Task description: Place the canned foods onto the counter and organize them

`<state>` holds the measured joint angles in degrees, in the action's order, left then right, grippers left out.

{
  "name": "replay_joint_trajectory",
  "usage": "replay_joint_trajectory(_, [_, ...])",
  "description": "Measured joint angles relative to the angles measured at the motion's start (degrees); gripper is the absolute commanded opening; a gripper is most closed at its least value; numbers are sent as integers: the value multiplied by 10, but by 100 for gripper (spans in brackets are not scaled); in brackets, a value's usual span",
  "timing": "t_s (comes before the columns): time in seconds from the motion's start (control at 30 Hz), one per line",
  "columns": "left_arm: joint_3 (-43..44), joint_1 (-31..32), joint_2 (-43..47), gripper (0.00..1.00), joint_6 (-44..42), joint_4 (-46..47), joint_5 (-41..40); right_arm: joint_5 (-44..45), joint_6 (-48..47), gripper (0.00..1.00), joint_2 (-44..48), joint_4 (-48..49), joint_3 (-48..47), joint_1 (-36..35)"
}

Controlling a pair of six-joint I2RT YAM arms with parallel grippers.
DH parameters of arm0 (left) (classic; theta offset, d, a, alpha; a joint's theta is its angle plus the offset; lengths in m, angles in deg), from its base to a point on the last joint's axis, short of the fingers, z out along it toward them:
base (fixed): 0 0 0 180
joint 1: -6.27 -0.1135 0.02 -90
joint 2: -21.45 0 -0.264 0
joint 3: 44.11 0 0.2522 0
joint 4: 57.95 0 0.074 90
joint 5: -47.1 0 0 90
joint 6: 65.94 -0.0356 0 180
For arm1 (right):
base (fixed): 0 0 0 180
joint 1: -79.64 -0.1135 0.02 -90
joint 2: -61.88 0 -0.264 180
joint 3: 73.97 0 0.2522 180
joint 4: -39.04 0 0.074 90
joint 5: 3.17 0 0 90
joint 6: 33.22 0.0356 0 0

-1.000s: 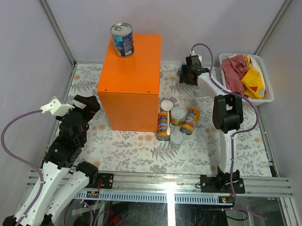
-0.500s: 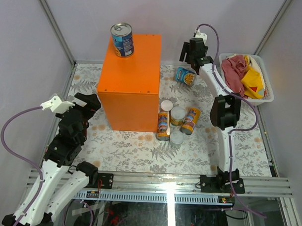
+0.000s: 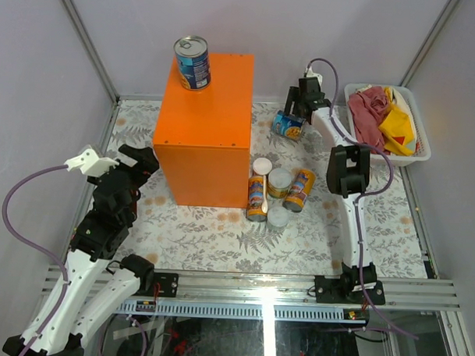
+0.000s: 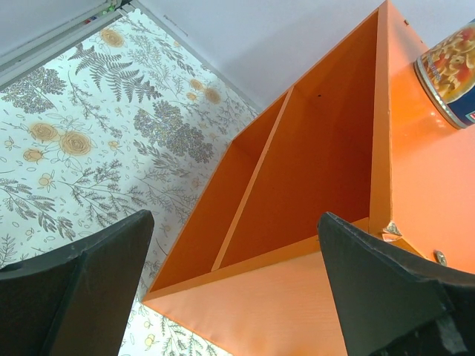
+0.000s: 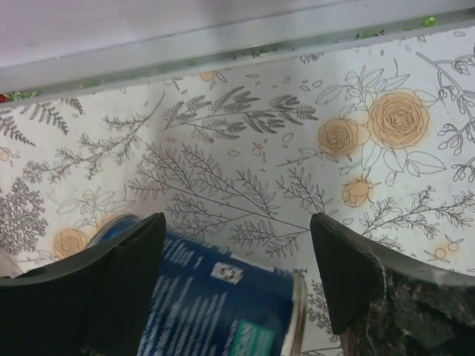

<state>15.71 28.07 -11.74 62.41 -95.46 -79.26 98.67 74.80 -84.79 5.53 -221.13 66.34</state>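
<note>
The orange counter (image 3: 204, 130) stands at mid-left, with one blue-labelled can (image 3: 192, 62) upright on its far left corner. The second blue can (image 3: 288, 124) lies on its side on the mat to the counter's right. My right gripper (image 3: 304, 101) is open just behind it. In the right wrist view the can (image 5: 215, 297) lies low between the spread fingers of the right gripper (image 5: 237, 248), untouched. Two tall yellow-orange cans (image 3: 258, 196) (image 3: 299, 189) and two short pale-lidded cans (image 3: 279, 179) (image 3: 277, 218) cluster by the counter's front right corner. My left gripper (image 3: 136, 163) is open and empty, left of the counter.
A white basket (image 3: 416, 157) with red and yellow cloths sits at the far right, close to the right arm. In the left wrist view, the left gripper (image 4: 234, 274) faces the counter's open shelved side (image 4: 312, 185), with the blue can (image 4: 453, 67) on top.
The right gripper was down over the lying blue can, rose off it leaving it on the mat, and has now come back down behind it. The left arm barely moved.
</note>
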Motion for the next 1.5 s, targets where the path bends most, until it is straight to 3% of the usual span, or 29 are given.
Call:
replay_joint_trajectory(0.33, [0, 0, 15, 92, 0, -1, 12, -18, -6, 86, 150, 22, 221, 4])
replay_joint_trajectory(0.57, [0, 0, 21, 92, 0, 0, 27, -52, -63, 89, 203, 13, 196, 3])
replay_joint_trajectory(0.83, [0, 0, 29, 92, 0, 0, 35, -220, -144, 94, 205, -50, 111, -1])
replay_joint_trajectory(1.13, [0, 0, 30, 92, -1, 0, 56, -309, -229, 95, 205, -110, 190, -45])
replay_joint_trajectory(1.5, [0, 0, 43, 91, 4, -3, 70, -329, -273, 96, 212, -117, 279, -70])
